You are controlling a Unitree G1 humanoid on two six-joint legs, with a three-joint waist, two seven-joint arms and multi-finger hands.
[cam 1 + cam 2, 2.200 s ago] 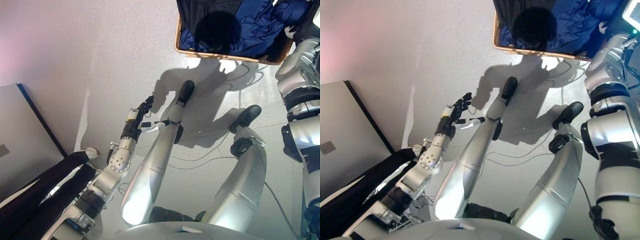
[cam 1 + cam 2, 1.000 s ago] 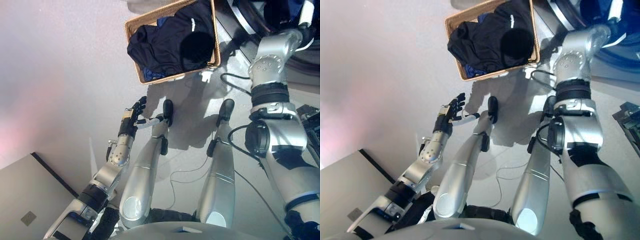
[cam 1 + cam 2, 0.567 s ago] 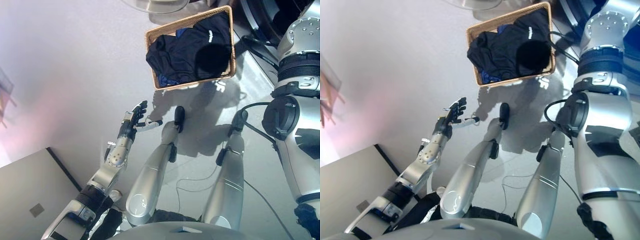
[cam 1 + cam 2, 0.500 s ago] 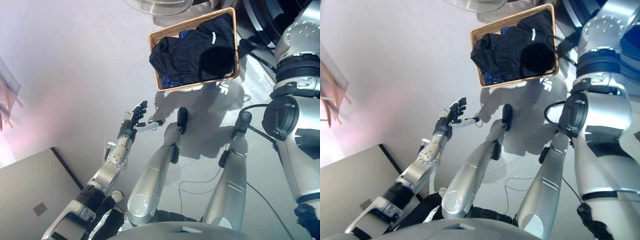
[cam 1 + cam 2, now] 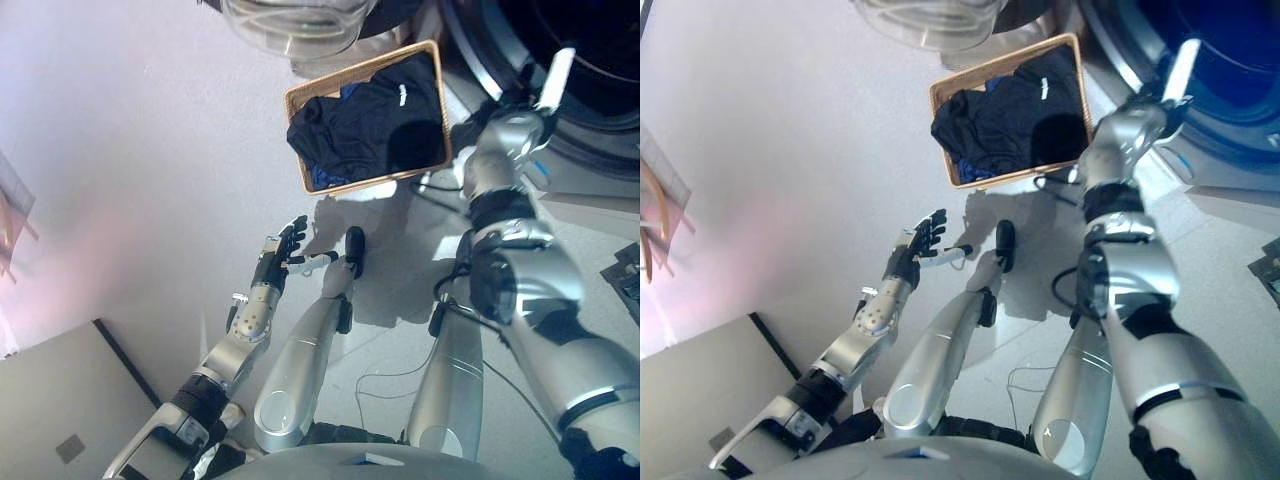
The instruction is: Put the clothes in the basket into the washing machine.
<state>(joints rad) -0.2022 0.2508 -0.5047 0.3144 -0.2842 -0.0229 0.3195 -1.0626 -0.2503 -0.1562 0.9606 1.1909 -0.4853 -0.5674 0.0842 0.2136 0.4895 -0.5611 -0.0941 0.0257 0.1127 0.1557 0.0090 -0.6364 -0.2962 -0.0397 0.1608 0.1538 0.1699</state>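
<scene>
A wicker basket (image 5: 298, 105) stands on the floor ahead of me with dark navy clothes (image 5: 370, 115) heaped inside. To its right is the washing machine's round drum opening (image 5: 1230, 80) with its grey rim (image 5: 478, 60). My right arm stretches up to that rim, and my right hand (image 5: 1178, 68) shows as a pale tip at the opening's edge, its fingers not readable. No cloth is visible in it. Low on the left, my left hand (image 5: 284, 250) hovers over bare floor below the basket, open with fingers spread and holding nothing.
The washer's clear round door (image 5: 300, 22) hangs open just above the basket. A grey flat panel (image 5: 60, 420) lies at the lower left. A dark object (image 5: 625, 280) sits at the right edge, and a wooden piece (image 5: 650, 215) pokes in at the left edge.
The whole view has swung, so the camera moved. My right arm now reaches out straight to the drum rim. The left hand stays open, in about the same pose.
</scene>
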